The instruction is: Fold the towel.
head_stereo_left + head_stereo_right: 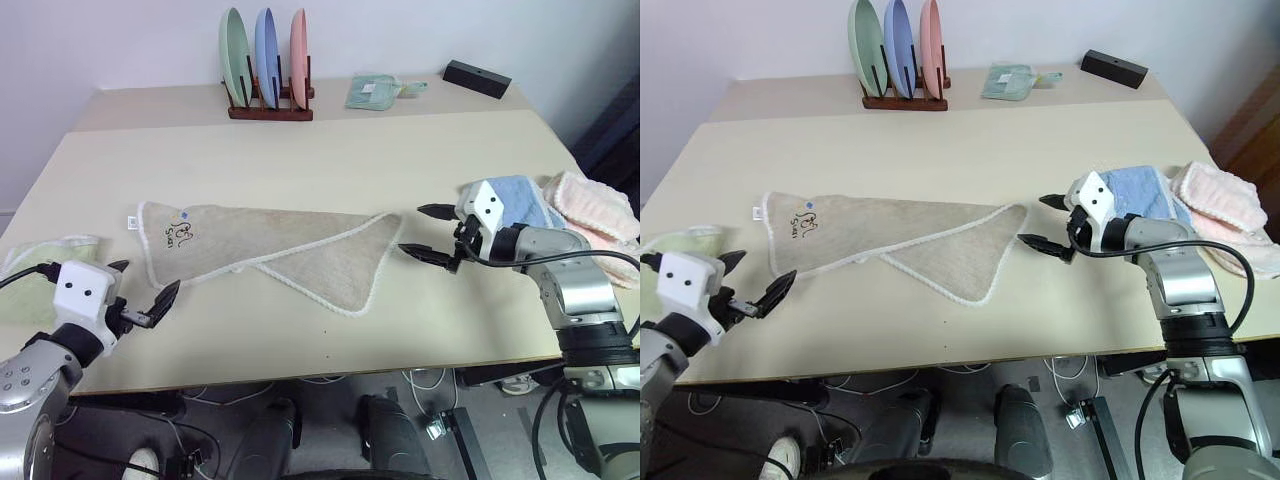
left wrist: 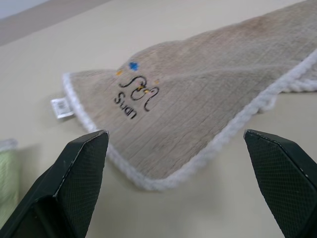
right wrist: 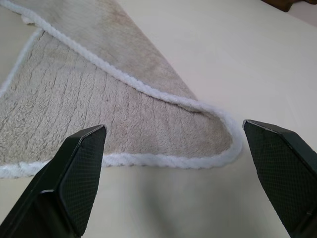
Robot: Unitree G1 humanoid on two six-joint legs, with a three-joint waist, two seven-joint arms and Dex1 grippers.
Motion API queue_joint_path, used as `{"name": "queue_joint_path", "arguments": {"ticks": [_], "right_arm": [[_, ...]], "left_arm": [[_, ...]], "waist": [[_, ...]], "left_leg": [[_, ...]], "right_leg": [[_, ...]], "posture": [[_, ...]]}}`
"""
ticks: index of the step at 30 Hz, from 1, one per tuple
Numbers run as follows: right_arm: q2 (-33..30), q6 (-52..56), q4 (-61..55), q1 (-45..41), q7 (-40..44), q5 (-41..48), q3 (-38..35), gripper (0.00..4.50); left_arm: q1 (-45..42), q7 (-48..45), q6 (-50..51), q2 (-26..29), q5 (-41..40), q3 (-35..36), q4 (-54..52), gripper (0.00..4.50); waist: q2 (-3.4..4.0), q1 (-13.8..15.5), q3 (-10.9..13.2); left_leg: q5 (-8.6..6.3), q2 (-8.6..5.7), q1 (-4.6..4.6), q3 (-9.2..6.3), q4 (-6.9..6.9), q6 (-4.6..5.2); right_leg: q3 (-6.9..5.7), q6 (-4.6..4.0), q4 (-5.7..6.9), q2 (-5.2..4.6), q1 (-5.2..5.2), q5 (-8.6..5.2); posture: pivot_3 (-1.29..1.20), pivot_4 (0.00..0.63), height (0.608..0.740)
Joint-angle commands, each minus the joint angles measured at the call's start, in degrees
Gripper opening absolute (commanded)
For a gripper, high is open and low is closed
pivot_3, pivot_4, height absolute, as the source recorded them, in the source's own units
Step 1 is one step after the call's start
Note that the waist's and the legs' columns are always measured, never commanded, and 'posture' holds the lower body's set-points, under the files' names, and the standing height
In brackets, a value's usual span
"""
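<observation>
Lying across the middle of the frame on the pale tabletop (image 1: 330, 160), the towel (image 1: 270, 255) is folded over itself into a long uneven shape, its white corded edging crossing near the centre; its embroidered mark (image 1: 183, 232) and small white tag (image 1: 131, 221) sit at the left end, its rounded tip at the right; the left hand (image 1: 143, 292), lower left of the frame, hangs with fingers spread wide and holding nothing, just short of the towel's left corner; the right hand (image 1: 428, 232), right of centre, is likewise wide open and empty, close beside the towel's right tip without touching it; a light green towel (image 1: 35, 275) lies at the far left edge; blue and pink folded towels (image 1: 570, 205) are stacked at the right edge; a rack of plates (image 1: 267, 75) stands at the top centre.
</observation>
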Motion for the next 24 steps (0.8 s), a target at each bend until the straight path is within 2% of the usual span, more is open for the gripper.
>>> {"name": "queue_joint_path", "arguments": {"ticks": [1, 6, 14, 18, 21, 24], "right_arm": [[-1.3, -0.2, -3.0, 0.9, -0.1, 1.0, -2.2, 4.5], [-0.8, 0.6, -4.9, 1.4, -1.3, 1.1, -1.8, 4.5], [1.6, 2.6, -8.4, 2.1, -3.3, 1.5, -0.5, 4.5], [3.0, 3.6, -10.0, 2.8, -4.2, 1.6, 0.1, 4.5], [3.4, 4.4, -11.2, 3.0, -4.4, 1.9, 0.1, 4.5], [3.7, 4.8, -11.6, 3.1, -5.0, 2.0, -0.2, 4.5]], "left_arm": [[-0.8, -0.4, -0.9, 0.9, 0.2, 0.4, 0.0, 4.46], [-1.3, -0.6, -0.7, 1.0, 0.4, -0.4, -0.4, 4.46], [-0.8, -3.5, -1.9, 6.8, 7.0, -8.9, -1.7, 4.46], [-1.4, -3.0, -4.1, 9.6, 13.1, -11.6, 2.1, 4.46], [-2.4, -2.9, -4.4, 10.3, 14.9, -12.3, 4.3, 4.46], [-6.3, -2.9, -6.2, 11.8, 17.5, -13.1, 11.4, 4.46]], "waist": [[0.0, 0.0, 0.0], [0.0, -0.1, 0.0], [0.0, 0.0, 0.0], [0.0, 0.0, 0.0], [0.02, 0.0, 0.0], [0.02, 0.1, 0.0]], "left_leg": [[0.0, 0.0, 0.0, 0.0, 0.0, 0.0], [0.0, 0.0, 0.0, 0.0, 0.01, 0.0], [-0.01, 0.01, 0.01, 0.09, 0.0, 0.02], [-0.01, 0.02, 0.01, 0.1, 0.0, 0.02], [-0.01, 0.01, 0.02, 0.11, 0.0, 0.02], [-0.02, 0.01, 0.03, 0.05, 0.0, 0.04]], "right_leg": [[0.0, 0.0, 0.0, 0.0, 0.0, 0.0], [0.01, 0.0, 0.0, 0.0, 0.0, 0.0], [0.05, 0.0, 0.0, 0.0, 0.0, 0.0], [0.05, -0.01, 0.0, 0.01, 0.0, 0.0], [0.05, -0.01, 0.0, 0.01, -0.01, 0.01], [0.05, 0.0, 0.01, 0.01, -0.02, 0.02]], "posture": [[0.0, 0.15, 0.74], [0.0, 0.15, 0.74], [0.0, 0.15, 0.74], [0.0, 0.15, 0.74], [0.0, 0.15, 0.74], [0.0, 0.15, 0.74]]}}
